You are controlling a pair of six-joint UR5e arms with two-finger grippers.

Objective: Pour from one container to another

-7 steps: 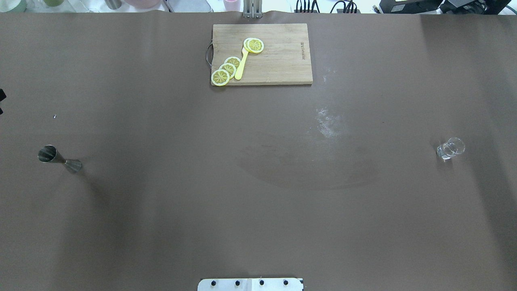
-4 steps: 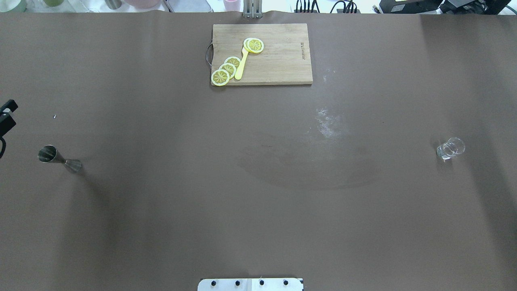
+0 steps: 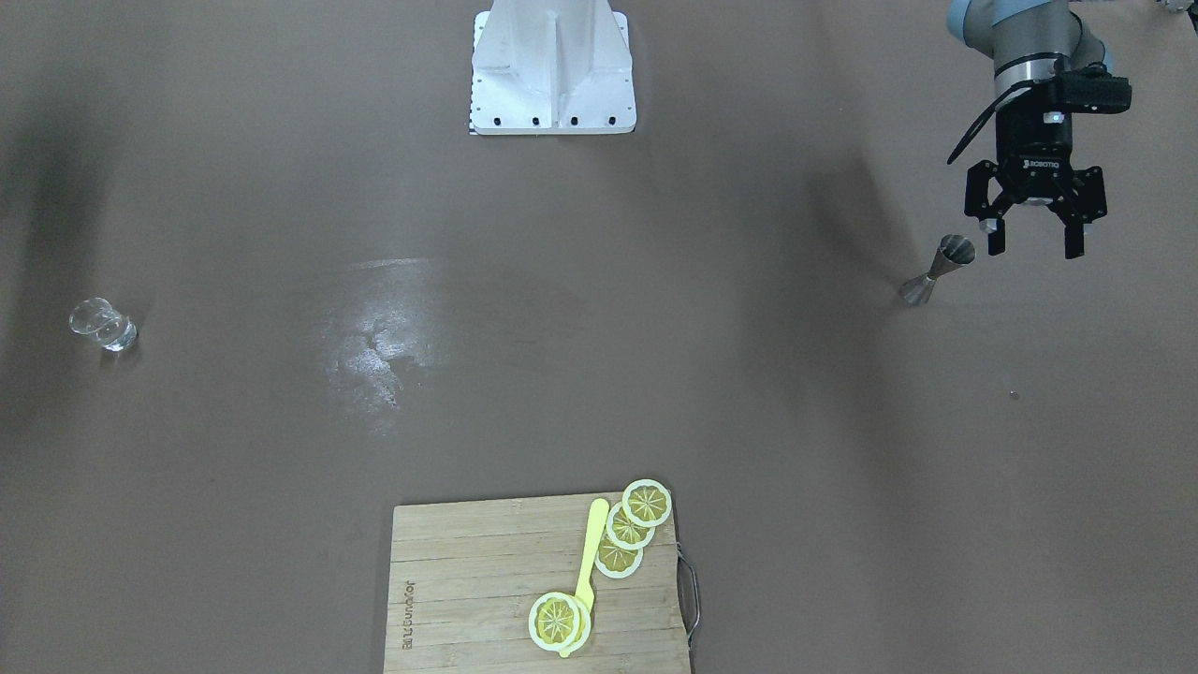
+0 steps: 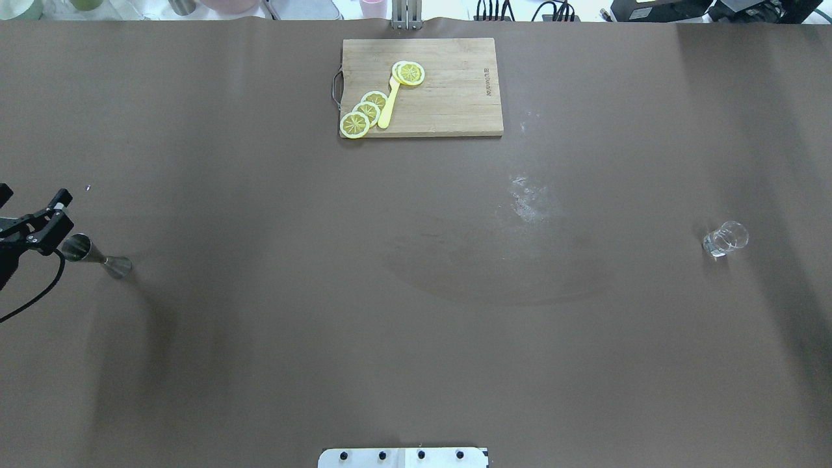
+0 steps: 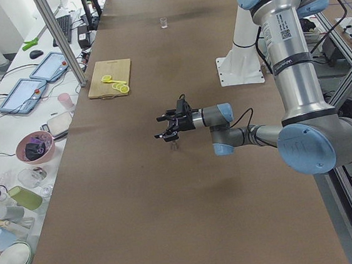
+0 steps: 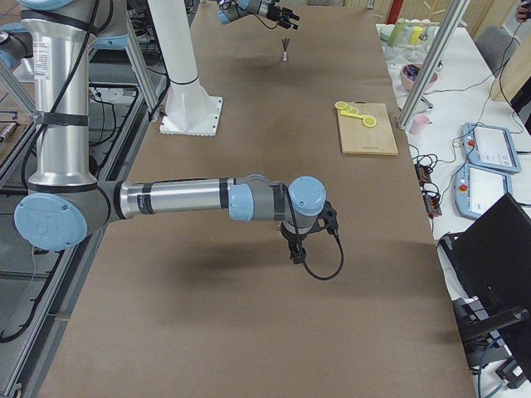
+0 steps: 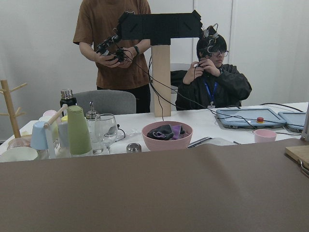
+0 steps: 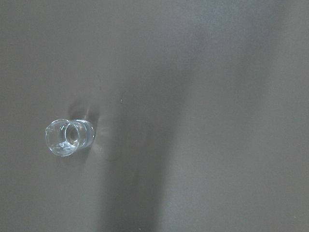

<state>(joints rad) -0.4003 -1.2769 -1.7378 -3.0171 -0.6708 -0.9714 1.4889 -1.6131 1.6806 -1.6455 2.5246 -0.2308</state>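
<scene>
Left claw: spread wide, empty, just beside the upright steel jigger on the robot's left of the tabletop. Shot glass: far right end. Right claw: spread wide.

Silver jigger, clear glass, yellow lemon slices, brown table

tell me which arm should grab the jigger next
Left. The left gripper is open right beside the jigger; the right arm is far off at the other end, above the glass.
</scene>
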